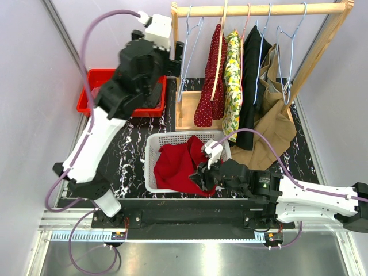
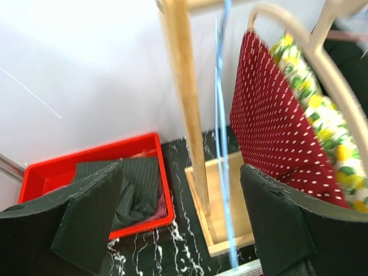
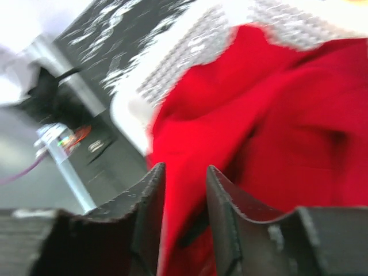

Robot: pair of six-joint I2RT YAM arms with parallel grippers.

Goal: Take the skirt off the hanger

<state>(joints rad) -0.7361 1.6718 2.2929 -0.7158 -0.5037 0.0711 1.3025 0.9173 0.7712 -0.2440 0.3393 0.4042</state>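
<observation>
Left hand (image 2: 181, 213) gapes free at the blue hanger (image 2: 221, 144), right hand's (image 3: 184, 172) hold unclear: lifting could drag the red skirt (image 3: 276, 115) from its basket (image 3: 190, 52).

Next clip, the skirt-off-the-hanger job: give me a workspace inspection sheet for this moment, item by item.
Surface: black marbled table, carrying a basket, a bin and a rack.
Job's things: red skirt lies in the white basket; a bare blue wire hanger hangs on the wooden rack.
Clutter: red bin holding dark striped cloth; other hung clothes on the rack.
Grippers: left gripper open, high beside the rack's post, holding nothing; right gripper low over the skirt, jaws slightly apart, grip unclear.
Cables: purple cables loop off both arms; no snag seen.
Surroundings: lilac walls; nothing else seen.
</observation>
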